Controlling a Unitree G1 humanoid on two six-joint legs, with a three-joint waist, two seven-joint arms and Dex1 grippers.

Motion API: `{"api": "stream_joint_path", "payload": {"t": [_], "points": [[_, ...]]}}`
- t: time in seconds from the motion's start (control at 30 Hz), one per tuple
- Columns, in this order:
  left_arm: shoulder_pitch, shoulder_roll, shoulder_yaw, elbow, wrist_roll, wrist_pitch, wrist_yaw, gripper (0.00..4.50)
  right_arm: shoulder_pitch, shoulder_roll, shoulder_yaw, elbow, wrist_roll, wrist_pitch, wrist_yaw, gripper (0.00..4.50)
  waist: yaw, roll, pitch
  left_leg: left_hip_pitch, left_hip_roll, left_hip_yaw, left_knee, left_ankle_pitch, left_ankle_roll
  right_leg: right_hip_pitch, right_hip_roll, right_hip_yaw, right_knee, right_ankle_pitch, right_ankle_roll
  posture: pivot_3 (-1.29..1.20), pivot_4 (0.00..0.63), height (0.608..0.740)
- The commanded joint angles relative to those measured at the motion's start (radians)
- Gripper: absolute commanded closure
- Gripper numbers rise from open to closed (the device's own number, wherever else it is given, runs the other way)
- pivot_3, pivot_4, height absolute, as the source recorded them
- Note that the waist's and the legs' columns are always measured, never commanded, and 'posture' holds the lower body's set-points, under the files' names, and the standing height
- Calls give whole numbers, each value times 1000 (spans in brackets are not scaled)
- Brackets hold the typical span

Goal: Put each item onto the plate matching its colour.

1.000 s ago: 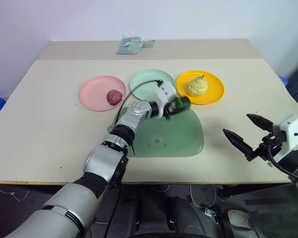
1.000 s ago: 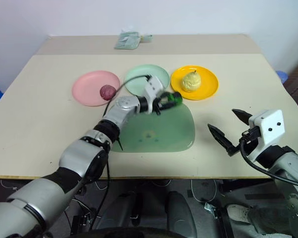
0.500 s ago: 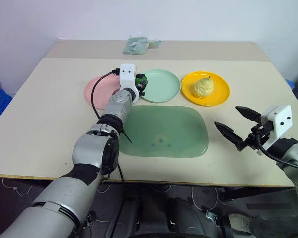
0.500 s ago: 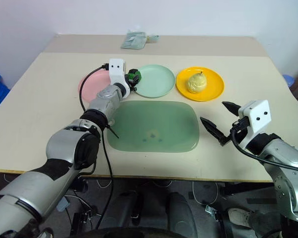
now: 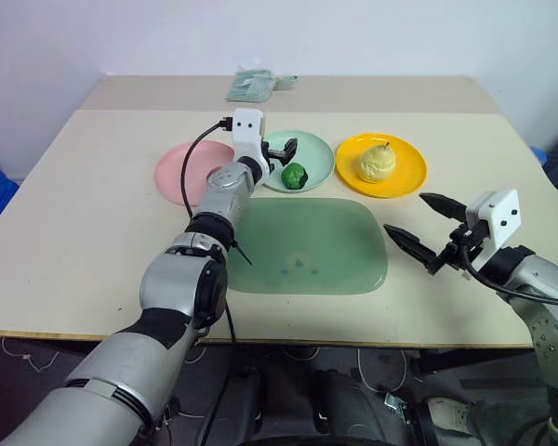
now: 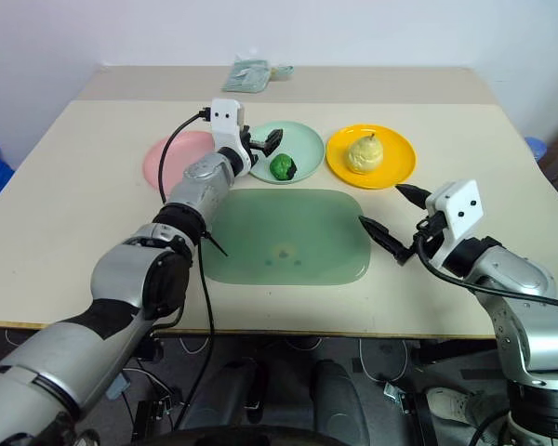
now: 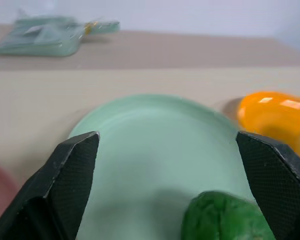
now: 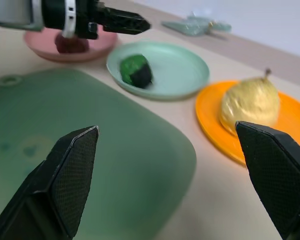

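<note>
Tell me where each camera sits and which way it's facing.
Left eye and right eye: on the head, looking forward and down over the table; both arms show, left fingers open over the green plate.
Left wrist: looks along its open fingers at the green plate and green fruit.
Right wrist: looks past its open fingers across the green board toward the plates; the left arm shows.
Shared: green fruit, green plate, yellow plate.

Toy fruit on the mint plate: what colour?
Green toy fruit with a black patch on one side, lying on the mint plate. Clearest in the right wrist view.
</note>
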Motion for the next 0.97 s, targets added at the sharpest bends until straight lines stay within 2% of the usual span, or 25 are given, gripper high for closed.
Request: {"api": "stream_joint_path", "payload": {"t": [0.03, 0.13, 0.2, 0.3, 0.5, 0.67, 0.97], "points": [[177, 62, -40, -318, -39, 26, -163, 56, -17, 18, 31, -30, 0, -9, -7, 0, -6, 0, 0, 0, 0, 0, 0, 0, 0, 0, 0, 1, 0, 0, 0, 0, 150, 740], [475, 173, -92, -772, -80, 154, -292, 56, -11, 49, 73, -40, -24, -27, -30, 0, -29, 1, -1, 0, 1, 0, -2, 0, 0, -1, 0, 3, 1, 0, -1, 0, 150, 740], [612, 229, -103, -977, -93, 191, -312, 56, -4, 67, 77, -39, -31, -40, -39, 0, -30, 1, -1, 0, 1, 0, -4, 0, -1, -3, 0, 5, 0, 0, -1, 0, 150, 740], [825, 297, -37, -1204, -140, 149, -324, 56, 22, 108, 90, -27, -93, -85, -92, 0, -19, 1, -1, 0, 1, 0, -4, 0, -1, -3, -1, 5, 0, 0, -1, 0, 150, 740], [1073, 412, 57, -1432, -235, 252, -342, 56, 103, 135, 59, -6, -142, -127, -134, 0, -2, 1, -3, 1, 1, 0, -3, 0, -1, 0, -2, 4, -1, -2, -6, 0, 150, 740], [1243, 443, 108, -1549, -272, 272, -335, 56, 167, 124, 14, 79, -180, -202, -126, 0, 3, 0, -4, 1, 1, 1, -2, 0, 0, 0, -2, 4, -2, -2, -7, 0, 150, 740], [1337, 445, 123, -1571, -308, 253, -341, 56, 164, 102, -27, 238, -208, -330, -84, 0, 3, 1, -4, 2, 2, 1, -2, 0, 0, 1, -1, 4, -3, -3, -7, 0, 150, 740]]}}
